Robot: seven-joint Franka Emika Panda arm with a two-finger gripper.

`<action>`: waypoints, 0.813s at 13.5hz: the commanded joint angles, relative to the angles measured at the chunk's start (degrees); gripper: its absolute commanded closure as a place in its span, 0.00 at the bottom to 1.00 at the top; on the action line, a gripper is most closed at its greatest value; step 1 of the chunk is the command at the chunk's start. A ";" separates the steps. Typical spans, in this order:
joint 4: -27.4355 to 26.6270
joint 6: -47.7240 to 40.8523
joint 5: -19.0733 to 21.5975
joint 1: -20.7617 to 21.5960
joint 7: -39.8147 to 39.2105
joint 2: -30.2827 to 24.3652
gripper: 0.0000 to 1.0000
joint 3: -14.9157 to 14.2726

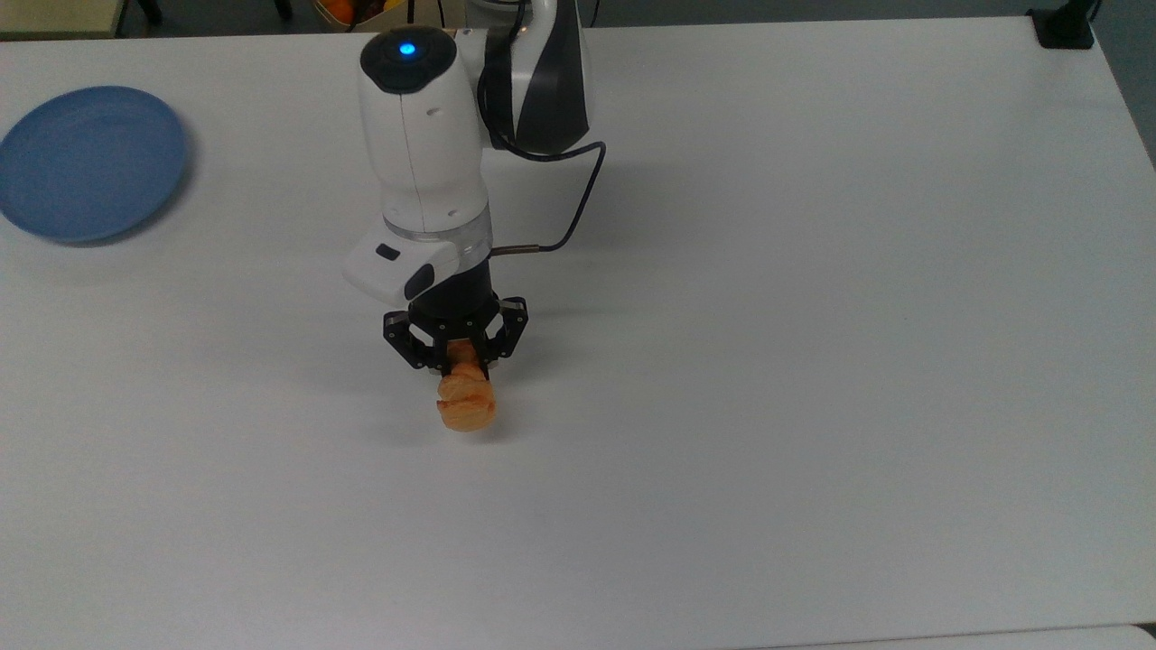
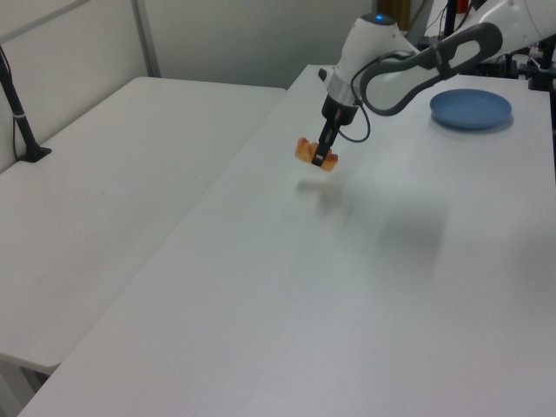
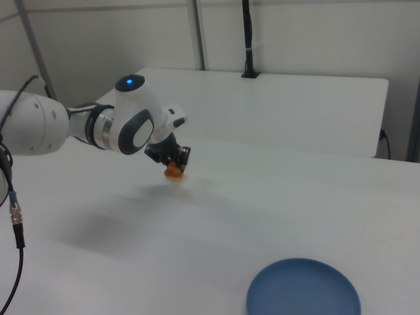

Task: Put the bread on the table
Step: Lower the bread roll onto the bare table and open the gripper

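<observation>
Bread [image 1: 466,403] was held pinched in the closed claw [image 1: 456,366], lying roughly level, apparently just above mid-worktop [image 1: 813,361], well clear of edges.

The top view looks steeply down on the large plain white bench [image 1: 813,361]. The left view and the right view look along it from opposite ends, lower and farther away. All three share the round blue plate [image 1: 90,162] [image 2: 470,109] [image 3: 303,289].
</observation>
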 commanded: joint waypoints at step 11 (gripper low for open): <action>1.41 4.66 -3.59 2.01 2.09 4.60 0.00 -0.55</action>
